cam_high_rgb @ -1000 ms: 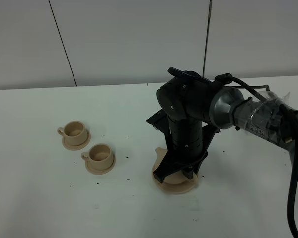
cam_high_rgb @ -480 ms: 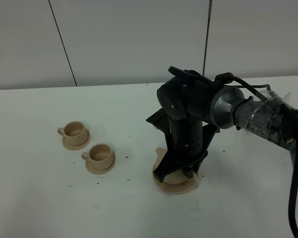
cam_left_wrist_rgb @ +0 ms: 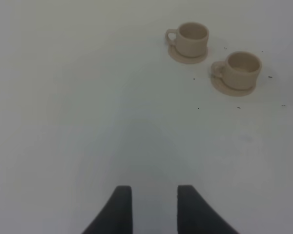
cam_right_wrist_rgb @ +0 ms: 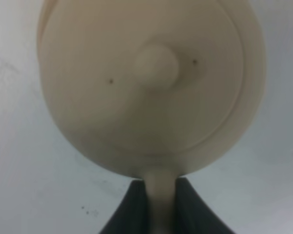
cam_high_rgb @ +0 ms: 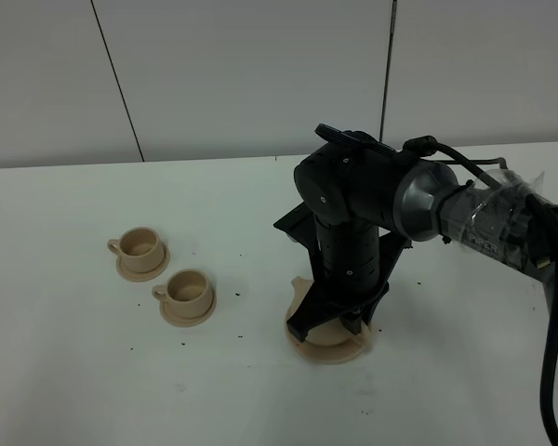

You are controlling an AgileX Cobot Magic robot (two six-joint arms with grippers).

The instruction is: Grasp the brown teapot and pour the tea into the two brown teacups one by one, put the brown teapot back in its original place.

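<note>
- Now my right hand (cam_right_wrist_rgb: pixel 161 210) is clamped on the brown teapot (cam_right_wrist_rgb: pixel 151 83) by its handle.
- My left hand (cam_left_wrist_rgb: pixel 154 209) hangs parted, empty, above the worktop (cam_left_wrist_rgb: pixel 63 122).

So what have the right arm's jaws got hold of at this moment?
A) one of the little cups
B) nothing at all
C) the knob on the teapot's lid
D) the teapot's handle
D: in the right wrist view the brown teapot has its loop handle pinched between the right arm's closed jaws, while the lid knob is left free.
</note>
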